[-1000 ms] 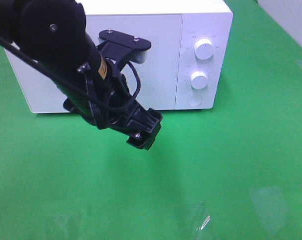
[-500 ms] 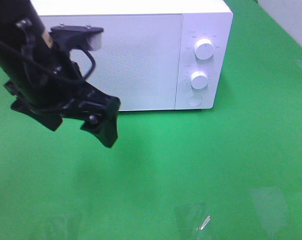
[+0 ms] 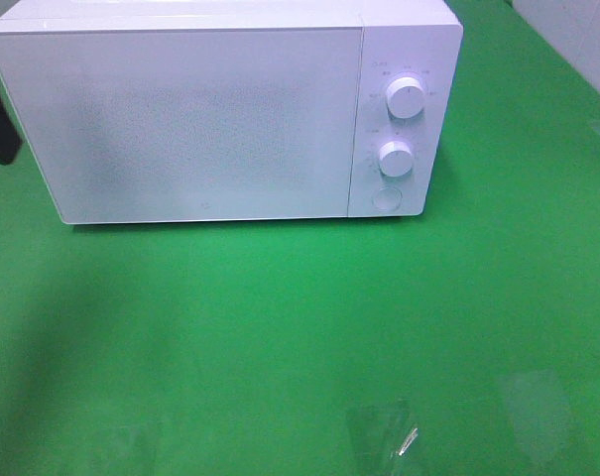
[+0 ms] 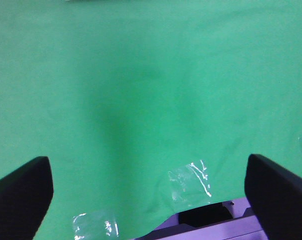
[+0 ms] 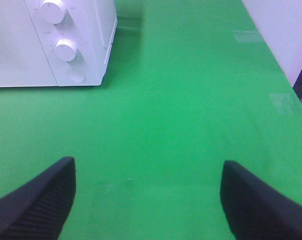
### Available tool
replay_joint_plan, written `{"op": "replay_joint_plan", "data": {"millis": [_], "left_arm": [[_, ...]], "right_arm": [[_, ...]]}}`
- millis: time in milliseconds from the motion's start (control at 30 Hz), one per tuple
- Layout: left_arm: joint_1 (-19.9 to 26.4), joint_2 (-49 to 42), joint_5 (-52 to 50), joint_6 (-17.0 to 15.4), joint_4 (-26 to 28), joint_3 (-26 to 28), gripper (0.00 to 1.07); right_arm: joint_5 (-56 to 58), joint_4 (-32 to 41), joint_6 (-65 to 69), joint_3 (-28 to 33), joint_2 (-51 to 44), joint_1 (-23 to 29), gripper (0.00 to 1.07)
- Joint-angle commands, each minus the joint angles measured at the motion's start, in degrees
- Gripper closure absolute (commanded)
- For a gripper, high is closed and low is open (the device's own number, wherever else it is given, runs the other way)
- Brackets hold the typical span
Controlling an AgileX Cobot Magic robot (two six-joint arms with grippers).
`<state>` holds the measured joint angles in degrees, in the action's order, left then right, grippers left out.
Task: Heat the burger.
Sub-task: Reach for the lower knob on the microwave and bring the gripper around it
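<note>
Jaws of left gripper (image 4: 148, 170) and right gripper (image 5: 148, 167) gape wide, holding nothing, over green cloth tabletop (image 3: 300, 327) near shut white boxy microwave oven (image 3: 190, 119); where the burger sits cannot be told.

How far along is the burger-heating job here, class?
Done: the microwave is shut; no burger shows, so it may be inside. In hand: nothing; the left hand and right hand are open, empty. Left: perhaps setting the knobs.
</note>
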<state>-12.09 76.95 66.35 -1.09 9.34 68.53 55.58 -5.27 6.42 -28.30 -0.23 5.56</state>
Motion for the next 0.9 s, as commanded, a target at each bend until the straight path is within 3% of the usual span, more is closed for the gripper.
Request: {"op": "replay_joint_plan", "data": {"millis": [33,200,333,433,467,500,533,567,600,633,700,800,900], "left_arm": [[3.2,-2.0,2.6,0.7,0.3,0.2,0.08],[6.8,-5.5,6.2,0.7,-2.8,0.2,0.08],[6.8,-9.4,5.8,0.7,-4.1,-0.9,0.08],[6.8,-13.2,4.1,0.7,-3.5,-5.6,0.08],[6.8,-15.9,3.0,0.7,-3.3,-9.3,0.08],[6.8,-15.9,3.0,0.7,-3.3,-9.3,0.08],[6.8,-18.6,1.8,0.7,-3.3,-13.3,0.08],[6.8,-18.6,1.8,0.7,-3.3,-13.3,0.08],[6.8,-21.5,0.5,1.1,-3.5,-17.8,0.08],[6.8,-21.5,0.5,1.1,-3.5,-17.8,0.08],[6.8,-26.7,-0.3,1.1,-3.5,-25.7,0.08],[6.8,-28.0,-0.4,1.1,-3.4,-27.6,0.08],[6.7,-33.5,-0.3,2.7,-3.2,-33.3,0.08]], "right_arm": [[-0.4,-0.3,-0.6,0.1,-1.5,-0.2,0.32],[-0.4,-0.3,-0.6,0.1,-1.5,-0.2,0.32],[-0.4,-0.3,-0.6,0.1,-1.5,-0.2,0.32],[-0.4,-0.3,-0.6,0.1,-1.5,-0.2,0.32],[-0.4,-0.3,-0.6,0.1,-1.5,-0.2,0.32],[-0.4,-0.3,-0.6,0.1,-1.5,-0.2,0.32],[-0.4,-0.3,-0.6,0.1,-1.5,-0.2,0.32],[-0.4,-0.3,-0.6,0.1,-1.5,-0.2,0.32],[-0.4,-0.3,-0.6,0.1,-1.5,-0.2,0.32],[-0.4,-0.3,-0.6,0.1,-1.5,-0.2,0.32],[-0.4,-0.3,-0.6,0.1,-1.5,-0.2,0.32],[-0.4,-0.3,-0.6,0.1,-1.5,-0.2,0.32],[-0.4,-0.3,-0.6,0.1,-1.5,-0.2,0.32]]}}
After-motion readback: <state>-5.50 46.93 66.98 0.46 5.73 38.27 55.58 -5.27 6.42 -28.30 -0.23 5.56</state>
